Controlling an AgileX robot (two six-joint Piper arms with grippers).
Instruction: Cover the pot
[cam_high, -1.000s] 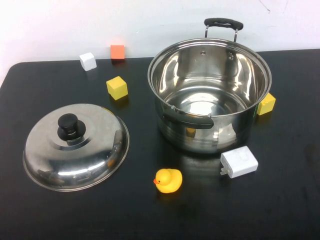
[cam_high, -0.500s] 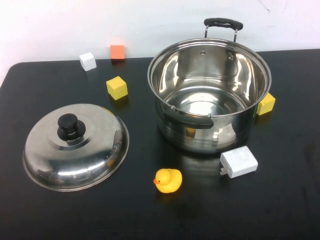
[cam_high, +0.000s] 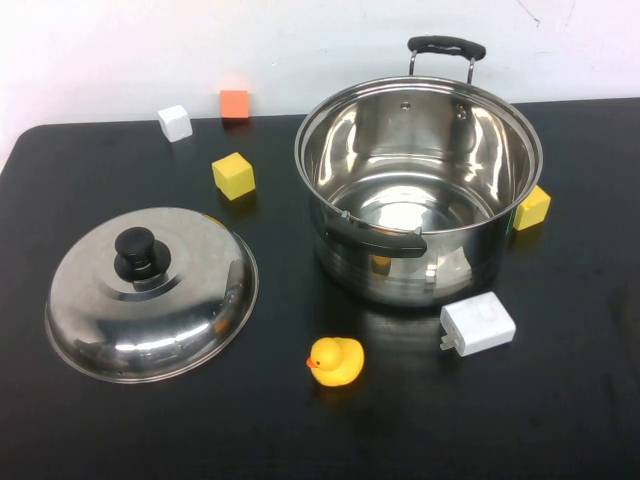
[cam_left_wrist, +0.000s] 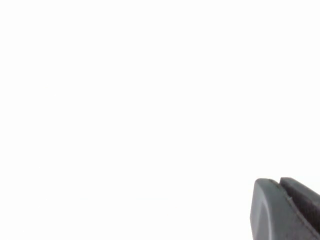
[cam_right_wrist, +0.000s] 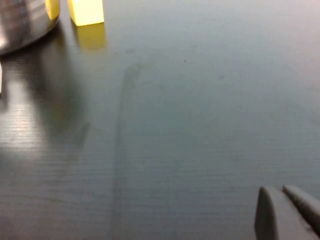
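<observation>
Open pot (cam_high: 418, 190) right of centre on black table (cam_high: 150, 420); lid (cam_high: 152, 292) lower left, apart. Neither hand in high view. Left hand (cam_left_wrist: 295, 207) faces blank white, right hand (cam_right_wrist: 292, 212) over table near yellow block (cam_right_wrist: 86, 11); both fingers pressed together.

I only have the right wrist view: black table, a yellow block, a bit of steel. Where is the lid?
Observer: The lid lies knob-up on the table, left of the pot and apart from it.
Operator: Is the pot covered?
Observer: No, it stands upright, open and empty.
Operator: Where are the grippers?
Observer: Neither shows in the high view. The left gripper faces only blank white. The right gripper is over bare table, near the yellow block at the pot's right side.
</observation>
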